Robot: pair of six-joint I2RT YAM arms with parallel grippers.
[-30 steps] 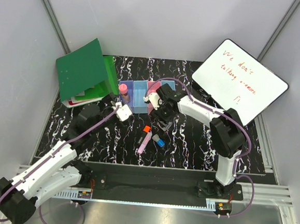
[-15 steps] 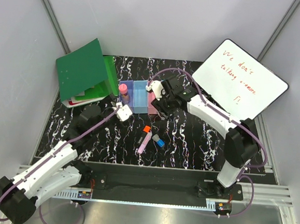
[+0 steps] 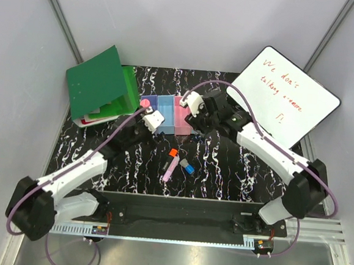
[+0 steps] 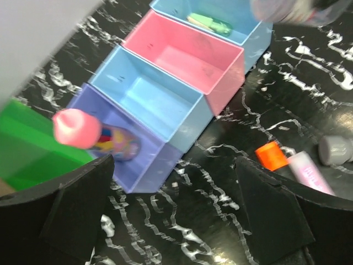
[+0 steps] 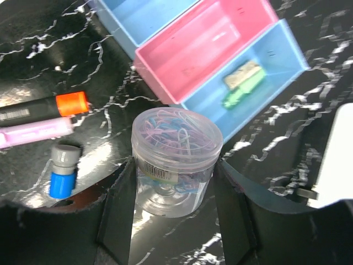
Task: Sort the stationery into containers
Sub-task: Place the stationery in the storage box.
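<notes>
Red handwriting on the whiteboard (image 3: 283, 98) at the back right: two slanting lines, "We don't" and then "talking anymore" (that last word is a scrawl, so it's my best reading), with a small music-note squiggle beneath. In the right wrist view, the clear jar (image 5: 175, 160) carries a white sticker with a barcode, its digits too small to read. The pink marker (image 4: 311, 174) lying on the surface has faint print along its barrel, too blurred to make out.
</notes>
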